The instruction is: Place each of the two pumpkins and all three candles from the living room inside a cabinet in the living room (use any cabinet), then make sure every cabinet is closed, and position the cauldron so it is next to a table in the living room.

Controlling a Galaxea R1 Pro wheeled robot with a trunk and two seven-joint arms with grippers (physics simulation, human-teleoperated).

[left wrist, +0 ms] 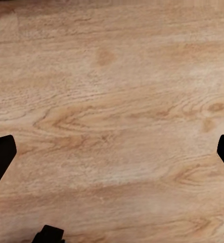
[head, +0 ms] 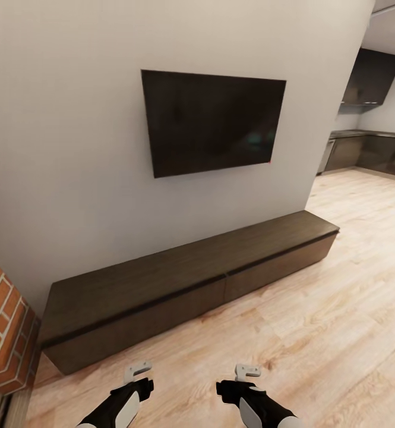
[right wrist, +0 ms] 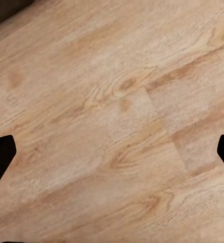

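The long low dark brown cabinet (head: 185, 279) runs along the grey wall ahead, and all its drawer fronts look closed. Both arms are held low in front of me over the wooden floor. My left gripper (head: 138, 373) and right gripper (head: 246, 373) point down at the floor short of the cabinet. In the left wrist view the left gripper (left wrist: 112, 152) is open, its black fingertips (left wrist: 0, 154) far apart with bare floor between them. The right gripper (right wrist: 112, 152) in the right wrist view is open the same way, holding nothing.
A black TV (head: 212, 122) hangs on the wall above the cabinet. A red brick structure (head: 1, 321) stands at the left edge. Light wooden floor (head: 316, 309) stretches to the right toward grey kitchen cabinets (head: 369, 148) in the back.
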